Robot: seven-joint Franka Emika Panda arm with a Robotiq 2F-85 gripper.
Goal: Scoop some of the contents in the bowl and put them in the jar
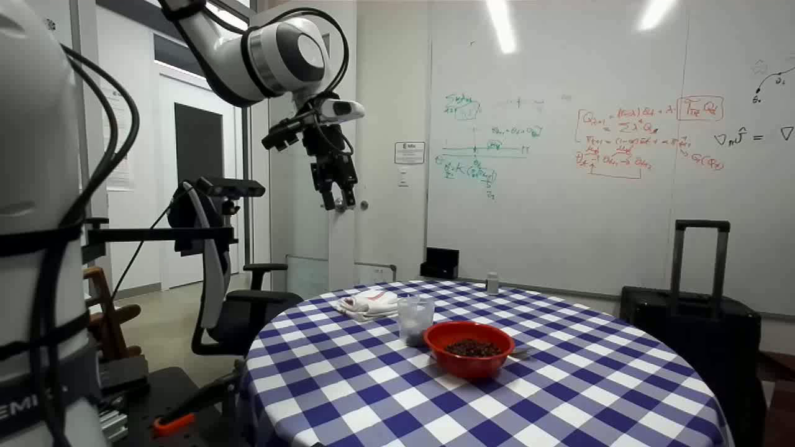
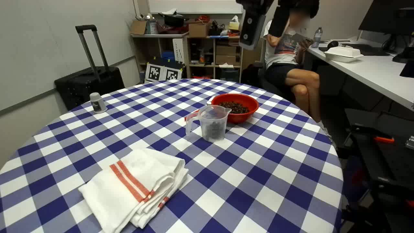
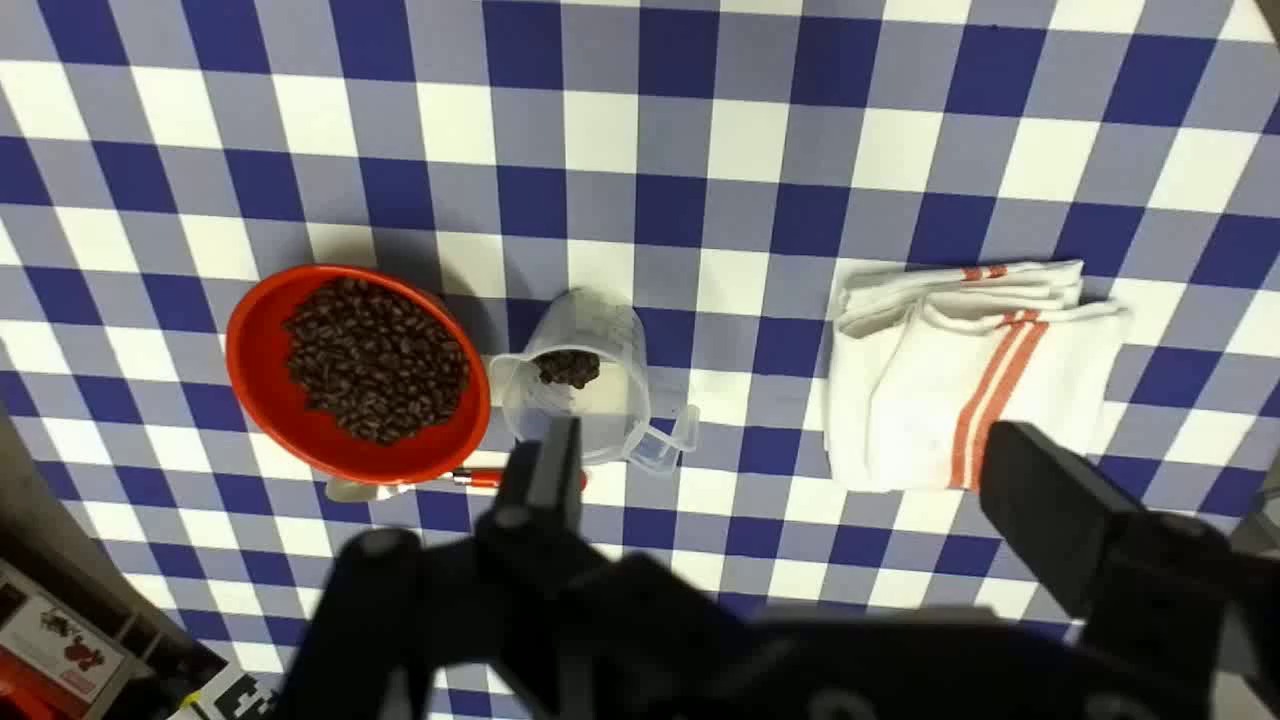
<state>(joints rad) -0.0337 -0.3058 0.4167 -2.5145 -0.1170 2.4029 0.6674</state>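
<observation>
The glossy red bowl [image 1: 470,369] [image 2: 238,118] [image 3: 262,345] stands on the checkered table and holds dark beans [image 3: 378,360] [image 2: 234,107] [image 1: 473,349]. The jar is a clear plastic jug with a handle [image 1: 415,315] [image 2: 213,127] [image 3: 622,335], upright right beside the bowl, with a few beans at its bottom. A red-handled metal spoon [image 3: 478,478] [image 2: 190,115] lies on the cloth along the bowl's edge; its head [image 1: 522,352] shows in an exterior view. My gripper [image 1: 340,202] [image 2: 262,41] [image 3: 785,440] is high above the table, fingers wide apart, nothing between them.
A folded white towel with red stripes [image 1: 369,304] [image 2: 134,187] [image 3: 950,390] lies on the table. A small pale shaker [image 1: 492,284] [image 2: 98,103] stands near the table edge. A person [image 2: 284,55] sits beyond the table. A black suitcase [image 1: 689,335] [image 2: 90,84] stands by the whiteboard.
</observation>
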